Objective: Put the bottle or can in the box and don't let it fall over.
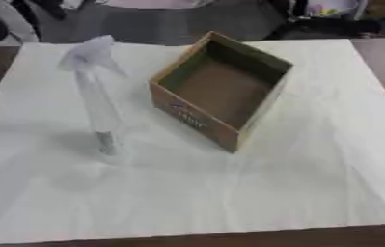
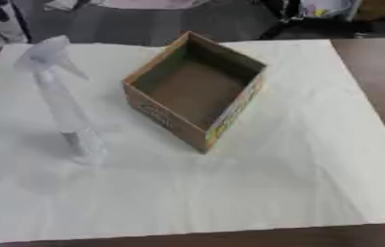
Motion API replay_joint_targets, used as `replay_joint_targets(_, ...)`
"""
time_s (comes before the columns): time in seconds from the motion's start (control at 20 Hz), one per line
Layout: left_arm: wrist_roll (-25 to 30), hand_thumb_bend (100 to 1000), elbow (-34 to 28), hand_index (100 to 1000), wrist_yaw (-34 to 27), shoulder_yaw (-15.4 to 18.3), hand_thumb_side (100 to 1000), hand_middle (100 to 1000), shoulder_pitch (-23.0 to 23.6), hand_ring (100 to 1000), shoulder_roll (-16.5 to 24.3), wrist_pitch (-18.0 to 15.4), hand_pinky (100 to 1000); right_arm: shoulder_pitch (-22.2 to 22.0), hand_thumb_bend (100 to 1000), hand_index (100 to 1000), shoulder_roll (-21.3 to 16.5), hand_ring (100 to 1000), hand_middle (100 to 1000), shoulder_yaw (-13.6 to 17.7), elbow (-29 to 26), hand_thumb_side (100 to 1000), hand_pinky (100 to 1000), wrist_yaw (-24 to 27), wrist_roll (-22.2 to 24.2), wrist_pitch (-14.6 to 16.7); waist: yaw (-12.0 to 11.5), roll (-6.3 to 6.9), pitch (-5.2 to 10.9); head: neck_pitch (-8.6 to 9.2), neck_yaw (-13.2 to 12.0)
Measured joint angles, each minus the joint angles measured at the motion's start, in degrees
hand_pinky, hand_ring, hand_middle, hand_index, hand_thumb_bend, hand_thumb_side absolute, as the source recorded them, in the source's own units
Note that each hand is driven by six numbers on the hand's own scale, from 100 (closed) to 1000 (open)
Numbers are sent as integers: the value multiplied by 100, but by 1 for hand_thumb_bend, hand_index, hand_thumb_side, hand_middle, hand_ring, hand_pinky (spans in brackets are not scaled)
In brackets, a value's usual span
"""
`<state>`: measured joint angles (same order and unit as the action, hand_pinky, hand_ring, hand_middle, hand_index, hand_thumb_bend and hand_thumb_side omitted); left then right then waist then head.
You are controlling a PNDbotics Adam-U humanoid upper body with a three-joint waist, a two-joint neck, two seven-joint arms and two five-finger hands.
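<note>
White cloth [image 1: 229, 193] nearest; spray bottle [image 1: 98, 96] upright beside empty box [image 1: 221, 89]. My hands unseen, grip unknown. Nothing done.

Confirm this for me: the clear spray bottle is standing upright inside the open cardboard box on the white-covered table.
Not quite. The clear spray bottle is standing upright, but not inside the open cardboard box: the left eye view shows it on the white-covered table, to the left of the box and apart from it. The box holds nothing. No robot hand shows in either view.
</note>
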<state>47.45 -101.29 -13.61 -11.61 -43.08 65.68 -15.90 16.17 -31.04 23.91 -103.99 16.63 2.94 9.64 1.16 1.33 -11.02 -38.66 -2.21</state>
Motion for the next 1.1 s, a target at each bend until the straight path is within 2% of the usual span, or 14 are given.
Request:
replay_joint_targets(0.4, 81, 100, 232, 937, 314, -326, 863, 833, -365, 986, -299, 126, 791, 44, 100, 904, 5, 1000, 799, -32, 0, 361, 801, 0, 61, -8, 71, 30, -30, 153, 58)
replay_joint_targets(1.1, -269, 100, 561, 954, 902, -600, 854, 817, -544, 976, -586, 446, 768, 51, 100, 902, 57, 1000, 798, -33, 20, 380, 802, 0, 149, 2, 166, 38, -145, 155, 81)
